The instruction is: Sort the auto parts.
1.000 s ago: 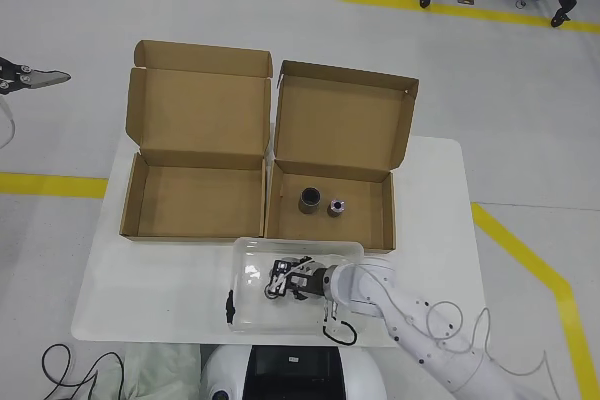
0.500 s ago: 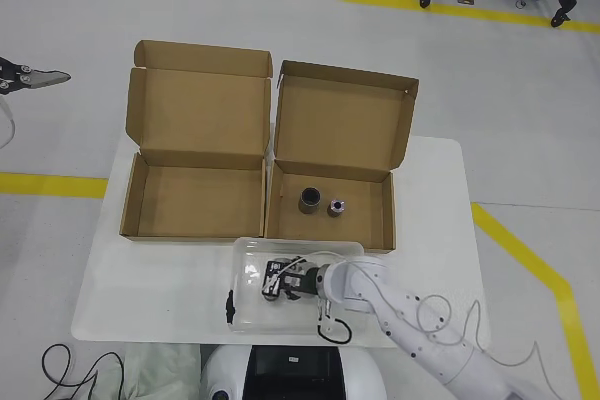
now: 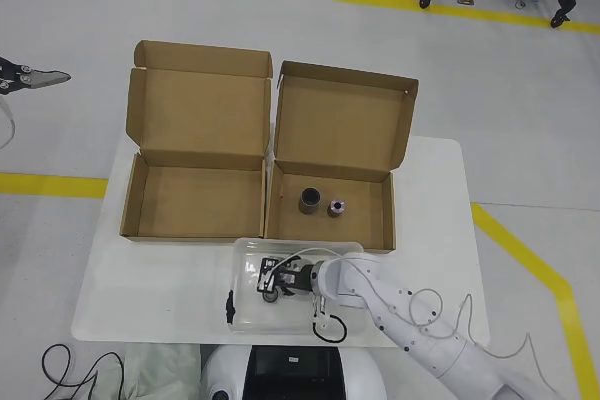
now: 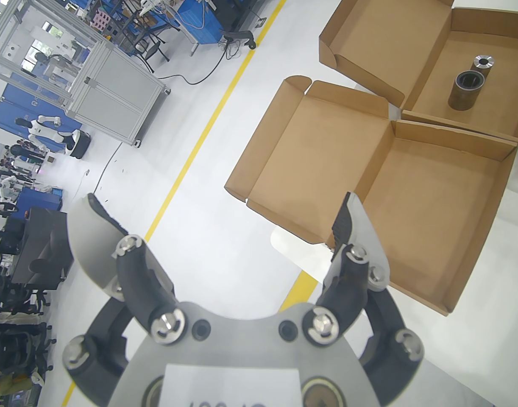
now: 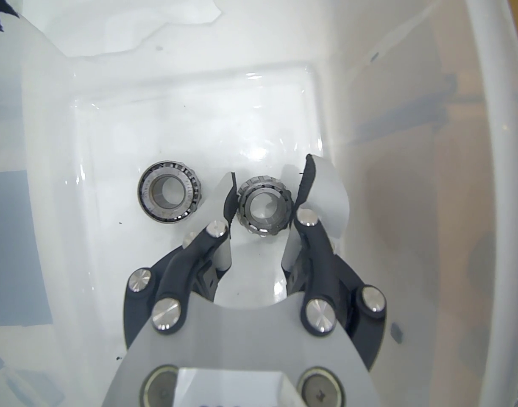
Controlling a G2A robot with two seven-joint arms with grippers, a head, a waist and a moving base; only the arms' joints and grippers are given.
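Inside the clear plastic bin, my right gripper is closing on a small metal roller bearing, one finger at each side of it. A second, slightly larger bearing lies just beside it on the bin floor. From above, the right gripper sits low in the bin at the table's front. My left gripper hangs open and empty, off the table's left side above the floor; it appears as from above.
Two open cardboard boxes stand behind the bin. The left box holds nothing; the right box holds a dark cylinder and a small silver bushing. A black cable loop lies near the table's front edge.
My right gripper has slid leftward along the bin floor to the bearing and now has its fingers around it. The left arm has kept still.
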